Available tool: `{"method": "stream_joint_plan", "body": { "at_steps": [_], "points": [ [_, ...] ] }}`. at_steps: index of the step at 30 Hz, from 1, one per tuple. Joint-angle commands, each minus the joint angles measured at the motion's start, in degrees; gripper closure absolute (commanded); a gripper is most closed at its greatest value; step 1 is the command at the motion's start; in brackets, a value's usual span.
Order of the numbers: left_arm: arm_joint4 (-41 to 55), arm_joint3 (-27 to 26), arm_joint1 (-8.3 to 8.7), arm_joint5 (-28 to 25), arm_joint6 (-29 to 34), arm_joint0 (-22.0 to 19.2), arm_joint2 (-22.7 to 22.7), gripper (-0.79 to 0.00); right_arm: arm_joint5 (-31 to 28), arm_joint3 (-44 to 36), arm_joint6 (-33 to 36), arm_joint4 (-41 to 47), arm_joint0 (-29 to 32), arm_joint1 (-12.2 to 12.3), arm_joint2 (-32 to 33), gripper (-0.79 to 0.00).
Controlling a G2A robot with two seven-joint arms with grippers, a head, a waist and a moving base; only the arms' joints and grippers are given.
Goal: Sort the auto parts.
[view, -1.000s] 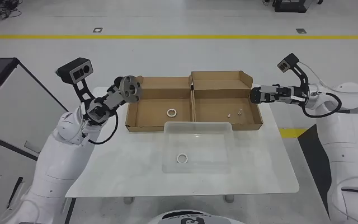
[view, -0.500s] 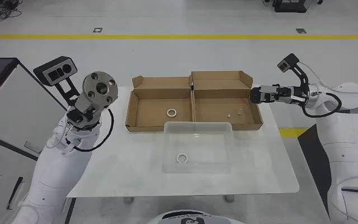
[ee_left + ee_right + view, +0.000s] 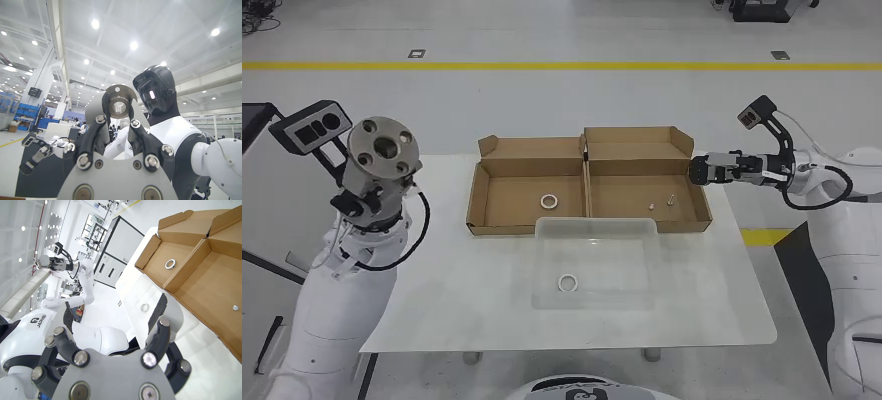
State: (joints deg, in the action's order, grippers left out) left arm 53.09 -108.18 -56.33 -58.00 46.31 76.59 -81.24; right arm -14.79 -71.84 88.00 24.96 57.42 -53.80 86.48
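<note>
My left gripper [image 3: 117, 106] is shut on a round metal flange [image 3: 384, 150] with a central bore and bolt holes, held high off the table's left edge, its face turned up toward the top view. In the left wrist view the flange [image 3: 118, 101] sits between the two fingers. My right gripper [image 3: 115, 311] stands open with nothing in it, beside the right cardboard box, and appears at the right in the top view [image 3: 694, 170]. A metal ring [image 3: 551, 201] lies in the left cardboard box [image 3: 477, 195]. Another ring [image 3: 567, 283] lies in the clear tray [image 3: 594, 228].
The right cardboard box [image 3: 697, 195] holds a small bolt [image 3: 670, 197] and a small part [image 3: 653, 204]. Both boxes stand side by side at the table's back, flaps up. The white table [image 3: 462, 300] has bare room left and right of the tray.
My left arm has swung the flange away from the left box, out to the left and upward, turning its face toward the top camera. The right arm has stayed still.
</note>
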Motion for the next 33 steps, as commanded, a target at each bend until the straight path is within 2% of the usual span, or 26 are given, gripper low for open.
{"method": "stream_joint_plan", "body": {
  "at_steps": [1,6,12,16,23,30,33],
  "points": [
    [-0.80,0.59,0.17,0.00,0.00,0.20,-0.15,0.000,0.00,0.00,0.00,0.02,0.00,0.00,0.00,-0.785],
    [-5.37,1.71,0.94,0.06,0.06,0.58,-0.26,0.000,0.00,0.00,0.00,0.02,0.00,0.00,0.00,-0.785],
    [-12.91,2.50,2.68,0.00,0.00,0.89,0.37,0.000,0.00,0.00,0.00,0.02,0.00,0.00,0.00,-0.785],
    [-13.93,2.48,3.72,0.00,-0.01,1.20,0.57,0.000,0.00,0.00,0.00,0.02,0.00,0.00,0.00,-0.785],
    [-7.51,1.34,4.54,0.00,-0.01,2.28,-0.28,0.000,0.00,0.00,0.00,0.02,0.00,0.00,0.00,-0.785],
    [1.36,-0.45,3.82,0.00,-0.01,3.37,-2.68,0.000,0.00,0.00,0.00,0.02,0.00,0.00,0.00,-0.785],
    [1.98,-0.68,3.39,0.00,0.00,3.73,-3.79,0.000,0.00,0.00,0.00,0.02,0.00,0.00,0.00,-0.785]
  ]
}}
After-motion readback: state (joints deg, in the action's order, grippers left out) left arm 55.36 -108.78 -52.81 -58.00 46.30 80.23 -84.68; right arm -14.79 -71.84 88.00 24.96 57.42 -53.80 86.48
